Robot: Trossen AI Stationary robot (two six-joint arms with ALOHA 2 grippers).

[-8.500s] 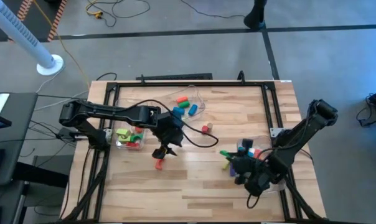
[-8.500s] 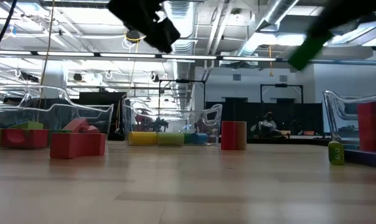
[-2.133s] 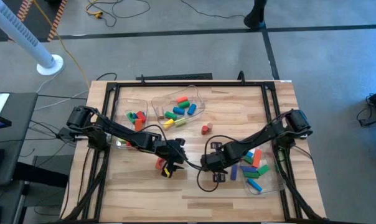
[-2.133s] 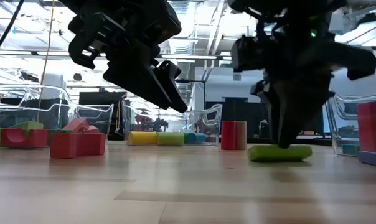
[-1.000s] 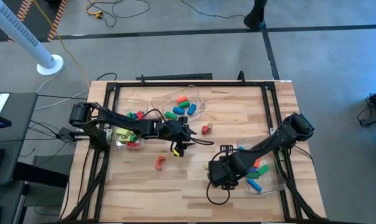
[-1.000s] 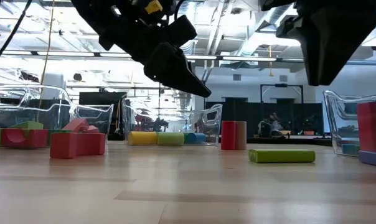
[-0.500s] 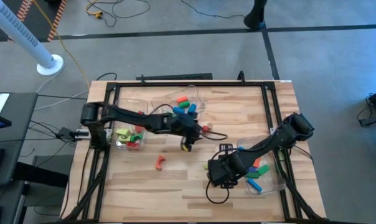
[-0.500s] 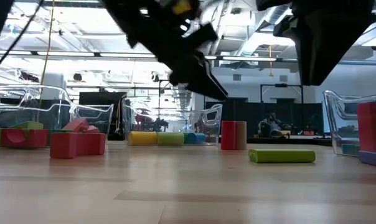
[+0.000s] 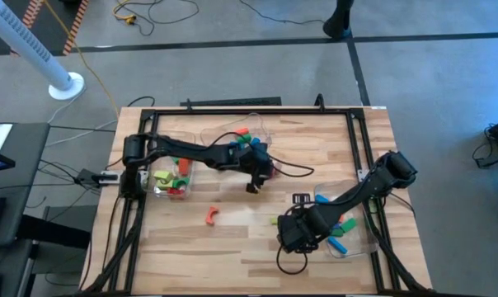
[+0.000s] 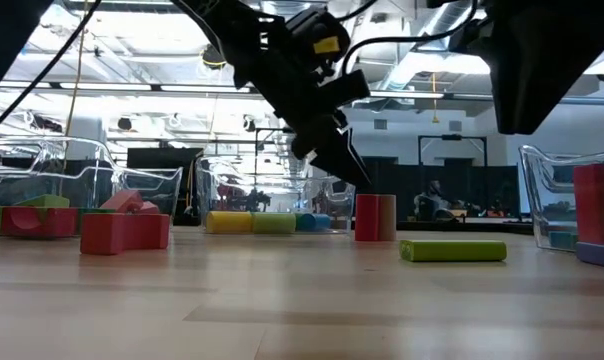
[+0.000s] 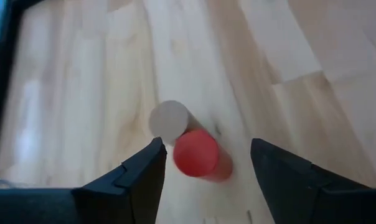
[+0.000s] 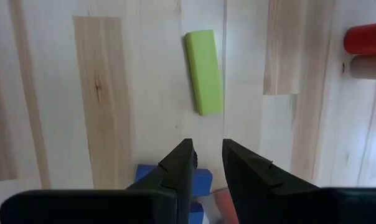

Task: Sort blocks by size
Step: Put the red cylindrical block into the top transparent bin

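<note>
One red cylinder [image 11: 196, 153] stood upright between the left gripper [image 11: 203, 167]'s spread fingers, at 12 o'clock; right gripper [image 12: 205, 163] far, nearly closed, empty.

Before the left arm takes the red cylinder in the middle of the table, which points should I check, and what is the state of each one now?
1. Left gripper open: ok, the fingers stand apart.
2. Left gripper lined up with the red cylinder: ok, in the left wrist view the cylinder shows between the fingers.
3. Cylinder upright and free: ok; in the low view it stands alone on the table.
4. Left gripper low enough to grip: not ok; it hangs above the cylinder.
5. Right gripper out of the way: ok, it waits near the green bar, nearly closed, holding nothing.
6. Cable near the cylinder: cannot tell if it will catch.
</note>
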